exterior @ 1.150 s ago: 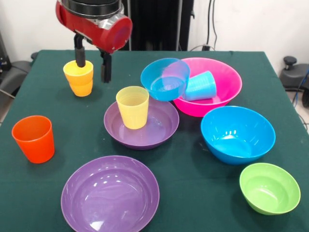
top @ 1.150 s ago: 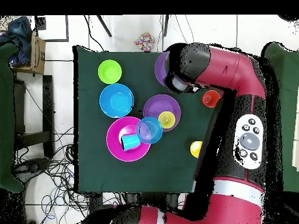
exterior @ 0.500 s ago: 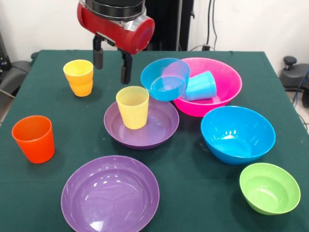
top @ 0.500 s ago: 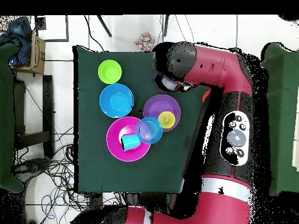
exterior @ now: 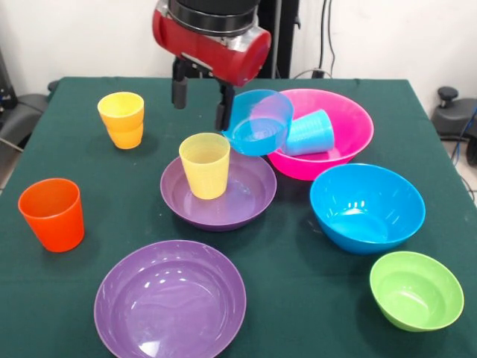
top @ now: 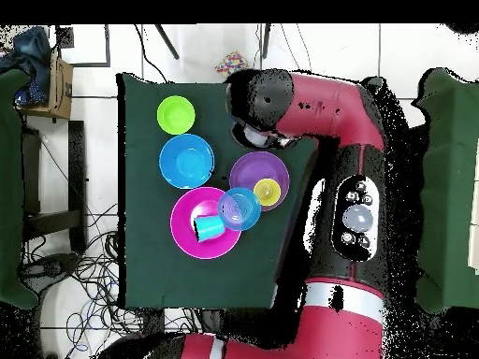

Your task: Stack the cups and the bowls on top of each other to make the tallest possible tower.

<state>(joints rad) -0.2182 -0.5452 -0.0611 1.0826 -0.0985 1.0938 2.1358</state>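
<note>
The claw [exterior: 200, 104] has swung away from the two nested amber-yellow cups [exterior: 122, 119], which now stand on their own well off to its side, one seated in the other. It now hangs empty, high up and to the front of the pale yellow ribbed cup [exterior: 204, 165], its two dark fingers spread apart with nothing between them. That reads as one stacking step finished and the arm looking for the next piece, most likely the small see-through blue bowl.

The ribbed cup stands upright inside a wide shallow purple bowl [exterior: 242, 201] well below the claw and behind it. Also behind the claw and well below it, clear of the fingers, a small blue bowl [exterior: 256, 121] of see-through plastic leans tilted on the rim of the big pink bowl [exterior: 346, 127]. Inside the pink bowl a light blue cup [exterior: 308, 133] lies on its side. Elsewhere sit the big blue bowl [exterior: 367, 206], the small green bowl [exterior: 416, 289], the second purple bowl [exterior: 170, 300] and the orange cup [exterior: 51, 213], each apart on the green cloth of the tabletop [exterior: 74, 160].

Everything is smooth, glossy moulded plastic: tapered tumblers that nest readily, and round bowls with thin rims. In the overhead view the arm hides the claw and several cups. Little of the tower is built.
</note>
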